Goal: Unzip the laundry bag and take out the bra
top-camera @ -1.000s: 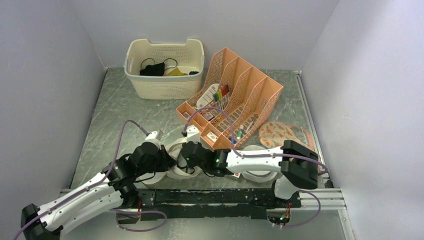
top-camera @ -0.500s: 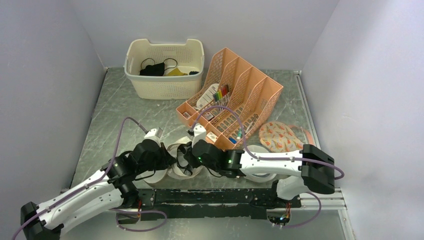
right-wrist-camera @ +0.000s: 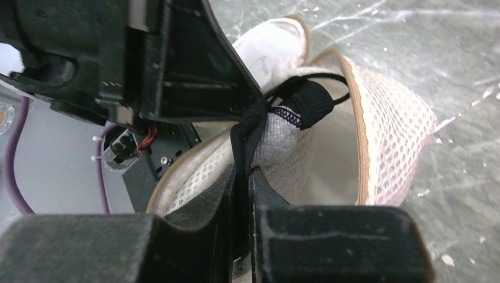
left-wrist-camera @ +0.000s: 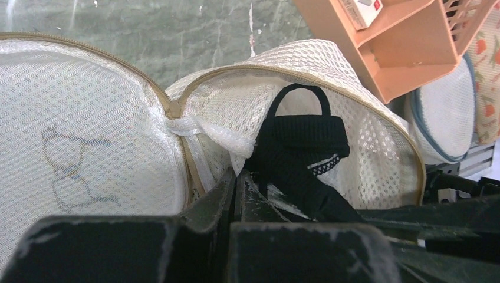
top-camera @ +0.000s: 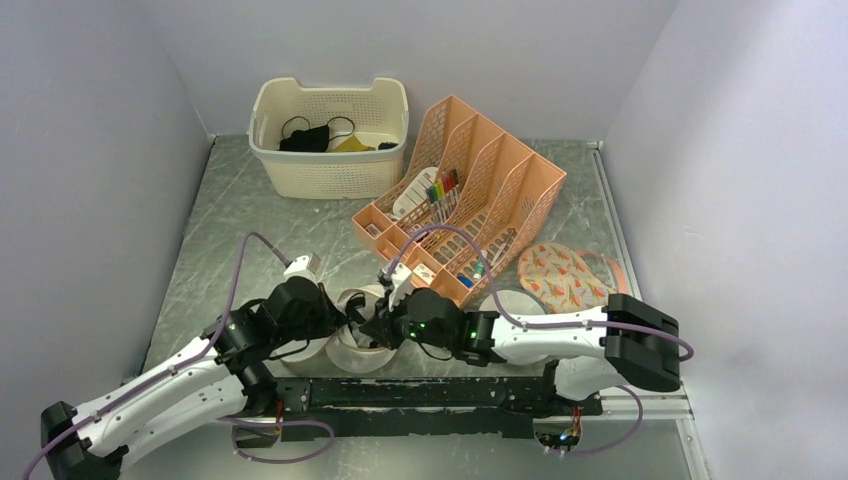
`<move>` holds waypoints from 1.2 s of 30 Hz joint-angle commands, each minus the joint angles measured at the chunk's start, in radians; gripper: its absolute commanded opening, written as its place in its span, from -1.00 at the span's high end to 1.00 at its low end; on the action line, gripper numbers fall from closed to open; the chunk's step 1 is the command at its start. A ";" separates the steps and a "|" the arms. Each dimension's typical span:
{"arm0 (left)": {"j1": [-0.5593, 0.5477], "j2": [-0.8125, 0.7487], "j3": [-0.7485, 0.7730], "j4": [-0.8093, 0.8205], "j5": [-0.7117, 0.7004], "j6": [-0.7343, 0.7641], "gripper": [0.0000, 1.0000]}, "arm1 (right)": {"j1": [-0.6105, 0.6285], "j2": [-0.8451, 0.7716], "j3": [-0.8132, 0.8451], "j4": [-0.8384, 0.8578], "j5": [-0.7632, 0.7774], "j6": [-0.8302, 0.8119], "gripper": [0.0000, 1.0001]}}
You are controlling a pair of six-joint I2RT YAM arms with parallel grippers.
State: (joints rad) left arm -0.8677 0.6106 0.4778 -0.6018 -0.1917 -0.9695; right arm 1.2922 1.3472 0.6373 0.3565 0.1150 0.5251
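The laundry bag [top-camera: 352,350], white mesh with a tan zipper rim, lies unzipped at the near edge between both grippers. In the left wrist view its two halves [left-wrist-camera: 76,135] gape apart, and the black bra [left-wrist-camera: 301,147] with its strap loop shows inside. My left gripper [left-wrist-camera: 237,177] is shut on a fold of the bag's white mesh at the opening. My right gripper [right-wrist-camera: 243,174] is shut on a black strap of the bra [right-wrist-camera: 309,100], which runs up out of the open bag [right-wrist-camera: 395,130]. From above, the left gripper [top-camera: 338,318] and right gripper [top-camera: 385,325] almost touch.
A cream basket [top-camera: 330,150] with a black cloth stands at the back. An orange file organizer [top-camera: 470,190] with pens is just behind the grippers. A white mesh disc with a grey-blue rim [top-camera: 520,305] and a patterned cloth [top-camera: 560,272] lie to the right.
My right gripper has risen a little and turned, and its elbow has swung right. The bag now stands more open. My left gripper has barely moved.
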 commanded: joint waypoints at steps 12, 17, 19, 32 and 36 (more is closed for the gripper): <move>-0.005 0.001 0.079 -0.054 0.009 0.006 0.86 | -0.004 -0.094 0.076 0.201 0.192 -0.054 1.00; -0.004 0.002 0.087 -0.044 0.018 0.012 0.86 | -0.023 -0.124 0.053 0.195 0.376 -0.025 1.00; -0.005 0.007 0.091 -0.039 0.020 0.017 0.86 | -0.060 -0.065 0.115 0.125 0.403 0.027 1.00; -0.004 0.072 0.119 -0.019 -0.005 0.056 0.86 | -0.215 0.008 0.283 0.009 0.079 0.155 1.00; -0.004 0.088 0.107 0.020 0.019 0.059 0.86 | -0.265 -0.011 0.264 -0.011 0.138 0.299 1.00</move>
State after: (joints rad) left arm -0.8677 0.6884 0.5732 -0.6266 -0.1902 -0.9306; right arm 1.0752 1.3781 0.9035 0.3401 0.2070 0.6640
